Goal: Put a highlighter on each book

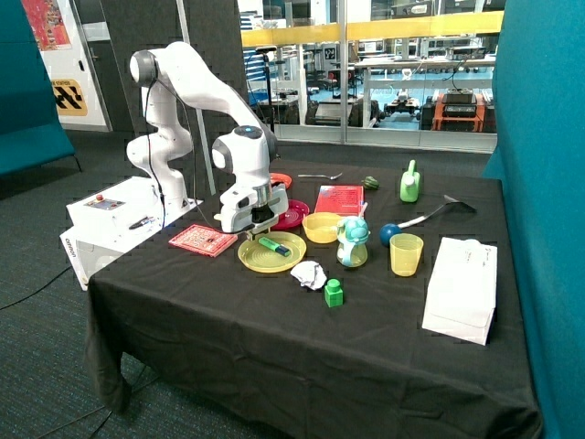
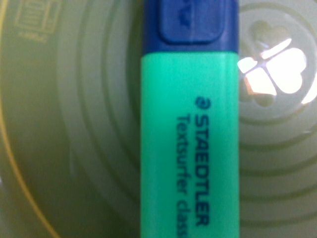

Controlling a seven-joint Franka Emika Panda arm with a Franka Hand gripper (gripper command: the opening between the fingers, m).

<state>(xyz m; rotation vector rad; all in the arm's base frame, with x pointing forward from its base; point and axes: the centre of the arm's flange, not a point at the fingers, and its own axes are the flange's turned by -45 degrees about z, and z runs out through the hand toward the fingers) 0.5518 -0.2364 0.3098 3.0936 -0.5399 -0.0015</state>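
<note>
A green highlighter (image 1: pixel 274 245) with a dark blue cap lies on a round yellow plate (image 1: pixel 251 261) near the middle of the table. In the wrist view the highlighter (image 2: pixel 190 148) fills the frame, lying on the ribbed yellow plate (image 2: pixel 74 124). My gripper (image 1: pixel 260 232) hangs low, right over the green body of the highlighter. One red patterned book (image 1: pixel 203 240) lies flat beside the plate, toward the robot's base. The other red book (image 1: pixel 339 198) lies farther back, behind a yellow bowl. Nothing lies on either book.
A yellow bowl (image 1: pixel 322 227), a red plate (image 1: pixel 292 216), a small bottle-shaped toy (image 1: pixel 353 242), a blue ball (image 1: pixel 390 234) and a yellow cup (image 1: pixel 406 253) crowd around the plate. Crumpled paper (image 1: pixel 309 273) and a green block (image 1: pixel 334 293) lie nearer the front. A white bag (image 1: pixel 462 286) lies at the right end of the table.
</note>
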